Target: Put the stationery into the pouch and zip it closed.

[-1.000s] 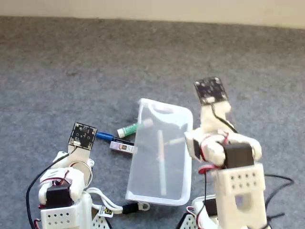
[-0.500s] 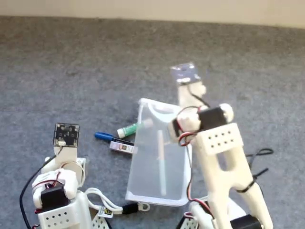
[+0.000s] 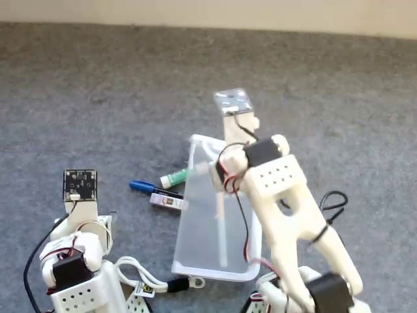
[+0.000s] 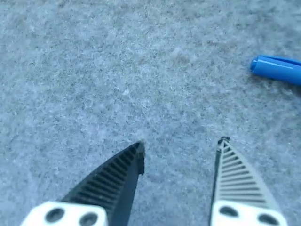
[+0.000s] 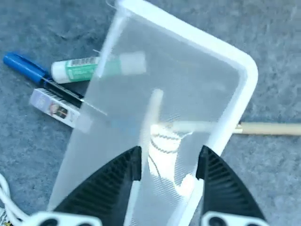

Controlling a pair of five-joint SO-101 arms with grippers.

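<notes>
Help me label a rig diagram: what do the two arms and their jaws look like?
Both the left arm and right arm are white plastic with black motors, red-and-black wires and grids of small holes. A square circuit board tops the left wrist. The jaws are ribbed pointed wedges on white mounts: one black, one pale on the left; both black on the right.

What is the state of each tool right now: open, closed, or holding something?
Left tool: open, empty, over the carpet near the blue pen.
Right tool: open, empty, over the pouch.
</notes>
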